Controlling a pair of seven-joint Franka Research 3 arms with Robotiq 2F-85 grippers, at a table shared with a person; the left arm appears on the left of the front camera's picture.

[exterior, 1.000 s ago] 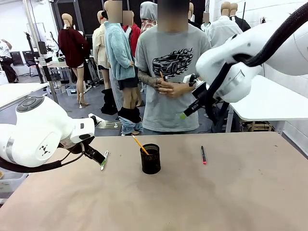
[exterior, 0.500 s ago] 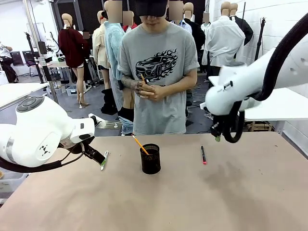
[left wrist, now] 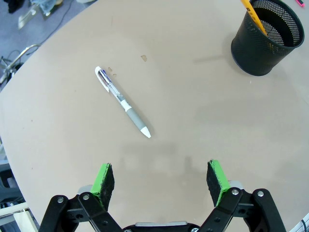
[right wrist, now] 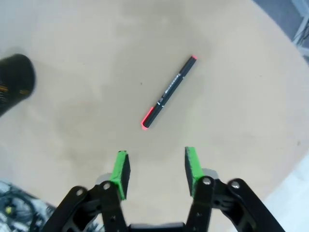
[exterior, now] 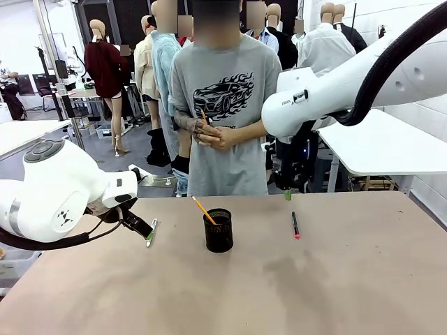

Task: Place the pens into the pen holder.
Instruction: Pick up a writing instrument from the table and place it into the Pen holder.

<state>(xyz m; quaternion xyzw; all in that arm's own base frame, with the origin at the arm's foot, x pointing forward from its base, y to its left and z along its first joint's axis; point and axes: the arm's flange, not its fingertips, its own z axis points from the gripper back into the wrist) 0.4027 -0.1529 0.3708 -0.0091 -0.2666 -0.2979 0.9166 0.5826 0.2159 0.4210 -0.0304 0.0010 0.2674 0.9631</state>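
We see the black mesh pen holder (exterior: 218, 230) mid-counter (exterior: 335, 279), an orange pencil (exterior: 203, 209) leaning in it. A white pen (left wrist: 122, 101) lies ahead of the left gripper (left wrist: 159, 169), spread wide, empty. A dark red-tipped pen (right wrist: 168, 92) lies just before the right gripper (right wrist: 155, 157), parted, empty. Across the tan counter a person's hands (exterior: 216, 134) hold a second pencil (exterior: 204, 115). The pen's print is unreadable
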